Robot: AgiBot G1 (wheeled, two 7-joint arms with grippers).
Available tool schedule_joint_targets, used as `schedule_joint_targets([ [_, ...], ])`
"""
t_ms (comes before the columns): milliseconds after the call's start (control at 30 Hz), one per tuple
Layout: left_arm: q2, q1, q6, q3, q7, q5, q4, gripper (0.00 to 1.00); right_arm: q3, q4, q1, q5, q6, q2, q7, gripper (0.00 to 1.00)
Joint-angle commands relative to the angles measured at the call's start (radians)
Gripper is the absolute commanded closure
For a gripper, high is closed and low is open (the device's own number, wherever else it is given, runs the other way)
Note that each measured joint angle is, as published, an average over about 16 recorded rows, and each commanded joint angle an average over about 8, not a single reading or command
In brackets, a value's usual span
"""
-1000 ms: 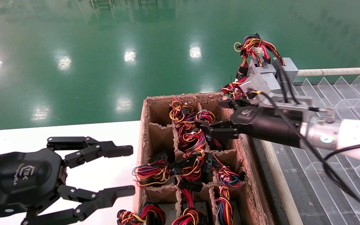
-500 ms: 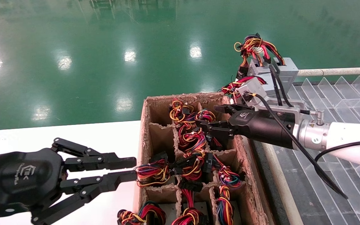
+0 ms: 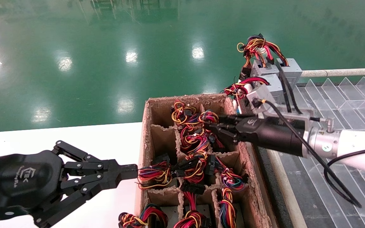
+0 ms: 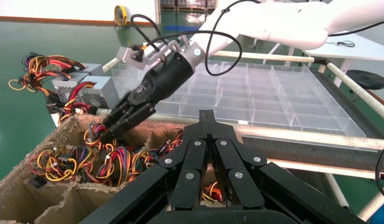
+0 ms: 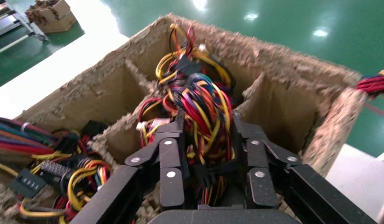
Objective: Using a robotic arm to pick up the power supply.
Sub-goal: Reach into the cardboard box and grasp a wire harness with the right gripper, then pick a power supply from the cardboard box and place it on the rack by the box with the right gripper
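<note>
A brown cardboard divider box [image 3: 143,142] holds several power supplies, their grey bodies mostly buried under red, yellow and black wires. My right gripper [image 3: 212,125] reaches into a far cell of the box. In the right wrist view its fingers [image 5: 174,135] press from both sides on one power supply's wire bundle [image 5: 204,95], and the metal case below is hidden. My left gripper [image 3: 134,169] hovers over the white table just outside the box's left wall, shut on nothing; its fingertips [image 4: 202,116] touch each other.
Three more grey power supplies [image 3: 291,68] with wire bundles rest beyond the box's far right corner. A clear plastic divider tray [image 3: 344,91] lies to the right under my right arm. The white table [image 3: 74,136] extends left of the box.
My left gripper went from wide open to shut and edged toward the box wall. My right gripper dipped lower into the cell and its fingers came together on the wires.
</note>
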Motion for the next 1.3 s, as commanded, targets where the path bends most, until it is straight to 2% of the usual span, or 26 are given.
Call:
schedule_joint_targets([
  [33, 0.000, 0.000, 0.000, 0.000, 0.000, 0.000, 0.000, 1.00, 0.003, -0.011, -0.004, 0.009, -0.006, 0.002, -0.003, 1.00],
  [400, 0.000, 0.000, 0.000, 0.000, 0.000, 0.000, 0.000, 1.00, 0.013, 0.006, 0.023, 0.013, -0.033, 0.023, -0.041, 1.00],
  [700, 0.000, 0.000, 0.000, 0.000, 0.000, 0.000, 0.000, 1.00, 0.058, 0.116, 0.046, 0.057, -0.058, 0.077, -0.093, 1.00],
  [1033, 0.000, 0.000, 0.000, 0.000, 0.000, 0.000, 0.000, 1.00, 0.128, 0.296, 0.112, 0.036, 0.000, 0.147, -0.191, 1.00],
  [1300, 0.000, 0.000, 0.000, 0.000, 0.000, 0.000, 0.000, 1.00, 0.172, 0.330, 0.211, -0.020, 0.031, 0.201, -0.266, 1.00],
])
